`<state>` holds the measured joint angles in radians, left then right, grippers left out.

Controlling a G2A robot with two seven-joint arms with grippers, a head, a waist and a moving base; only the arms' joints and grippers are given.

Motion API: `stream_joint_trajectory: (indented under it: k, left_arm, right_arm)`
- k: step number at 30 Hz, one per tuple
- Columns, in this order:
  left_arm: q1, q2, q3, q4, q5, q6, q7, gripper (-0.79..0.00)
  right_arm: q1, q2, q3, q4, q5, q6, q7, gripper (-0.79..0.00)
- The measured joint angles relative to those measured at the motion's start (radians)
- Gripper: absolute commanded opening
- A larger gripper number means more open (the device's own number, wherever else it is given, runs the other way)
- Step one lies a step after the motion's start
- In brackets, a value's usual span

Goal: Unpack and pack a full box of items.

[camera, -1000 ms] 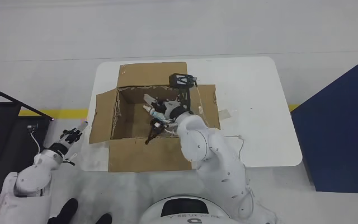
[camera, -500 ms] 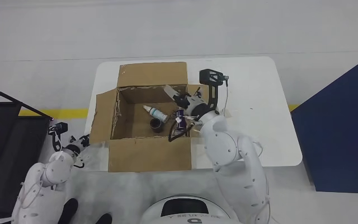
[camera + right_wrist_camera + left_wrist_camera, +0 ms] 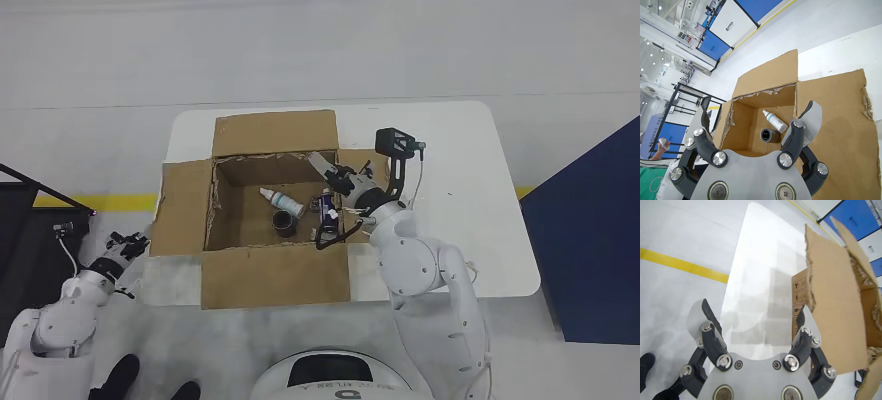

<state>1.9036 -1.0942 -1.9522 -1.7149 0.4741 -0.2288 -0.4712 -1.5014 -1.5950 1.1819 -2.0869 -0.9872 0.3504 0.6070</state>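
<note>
Top view shows the right gripper (image 3: 322, 200) drawn back over the last second from the middle of the box (image 3: 275, 168) to its right wall. It comes out with nothing: in the right wrist view its fingers (image 3: 811, 117) are spread wide with no item between them. The items inside, among them a white bottle (image 3: 775, 121) lying on its side and a dark can (image 3: 769, 135) just beside it, rest on the box floor where they were. That reads as a missed or abandoned pick, so the unpacking looks unfinished.

The left gripper (image 3: 753, 305) has stayed at the left edge of the bench (image 3: 450, 200). Its fingers are wide apart and empty, close to the left flap (image 3: 832, 313).

For another reach, nothing sits between the right gripper and the items. The left flap stands across the left arm's line into the box.
</note>
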Motion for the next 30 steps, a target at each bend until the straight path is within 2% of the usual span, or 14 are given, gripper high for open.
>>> stream_joint_trajectory:
  k: [6, 10, 14, 19, 22, 27, 30]
  left_arm:
    - [-0.004, 0.007, -0.031, -0.124, 0.008, -0.019, -0.062, 0.000]
    - [-0.034, 0.012, -0.018, -0.224, 0.035, 0.004, -0.112, 0.000]
    - [-0.078, 0.018, 0.026, -0.280, 0.086, 0.028, -0.190, 0.000]
    - [-0.189, 0.027, 0.178, -0.260, 0.208, 0.042, -0.343, 0.000]
    - [-0.256, 0.026, 0.273, -0.229, 0.270, 0.058, -0.380, 0.000]
    - [-0.308, 0.025, 0.326, -0.189, 0.270, 0.075, -0.384, 0.000]
    - [-0.318, 0.026, 0.325, -0.178, 0.270, 0.070, -0.386, 0.000]
  right_arm:
    - [0.000, 0.000, 0.000, 0.000, 0.000, 0.000, 0.000, 0.000]
    - [0.000, 0.000, 0.000, 0.000, 0.000, 0.000, 0.000, 0.000]
    - [0.000, 0.000, 0.000, 0.000, 0.000, 0.000, 0.000, 0.000]
    - [0.000, 0.000, 0.000, 0.000, 0.000, 0.000, 0.000, 0.000]
    - [0.000, 0.000, 0.000, 0.000, 0.000, 0.000, 0.000, 0.000]
    - [-0.005, 0.000, 0.008, 0.001, 0.009, 0.002, -0.012, 0.000]
    - [-0.038, 0.002, 0.070, -0.025, 0.084, 0.015, -0.069, 0.000]
